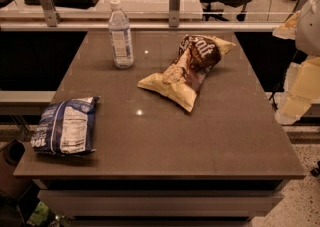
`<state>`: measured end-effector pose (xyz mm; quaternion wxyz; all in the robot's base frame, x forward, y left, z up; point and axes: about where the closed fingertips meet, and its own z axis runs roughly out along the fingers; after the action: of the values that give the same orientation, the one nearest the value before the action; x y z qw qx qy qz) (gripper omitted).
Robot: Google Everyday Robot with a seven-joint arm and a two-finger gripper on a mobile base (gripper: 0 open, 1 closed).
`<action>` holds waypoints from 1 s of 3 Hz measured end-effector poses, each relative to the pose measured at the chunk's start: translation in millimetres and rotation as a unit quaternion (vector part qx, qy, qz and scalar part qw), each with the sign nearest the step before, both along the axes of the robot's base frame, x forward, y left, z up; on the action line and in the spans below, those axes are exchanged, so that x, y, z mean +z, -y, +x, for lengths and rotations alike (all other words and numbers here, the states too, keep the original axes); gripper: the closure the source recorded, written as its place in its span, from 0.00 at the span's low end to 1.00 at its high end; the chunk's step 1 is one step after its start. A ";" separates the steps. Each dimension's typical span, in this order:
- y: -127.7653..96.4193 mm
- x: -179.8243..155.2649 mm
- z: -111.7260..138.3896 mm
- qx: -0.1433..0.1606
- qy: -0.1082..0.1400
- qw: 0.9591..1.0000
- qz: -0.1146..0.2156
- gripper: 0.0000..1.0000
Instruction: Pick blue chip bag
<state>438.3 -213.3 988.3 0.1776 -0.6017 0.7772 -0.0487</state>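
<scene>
The blue chip bag (65,127) lies flat at the front left corner of the brown table (165,141), its white nutrition-label panel facing up. My gripper (296,93) hangs at the far right edge of the view, beyond the table's right side and well away from the bag. It holds nothing that I can see.
A brown-and-yellow chip bag (191,68) lies near the middle back of the table. A clear water bottle (120,36) stands upright at the back left. A rail with metal posts (174,5) runs behind the table. The tabletop ends at the table's front edge.
</scene>
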 end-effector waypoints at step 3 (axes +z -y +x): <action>-79.3 -38.4 33.8 0.050 0.002 0.999 0.020 0.00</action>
<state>472.1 -134.0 949.9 0.1930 -0.6362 0.7465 -0.0254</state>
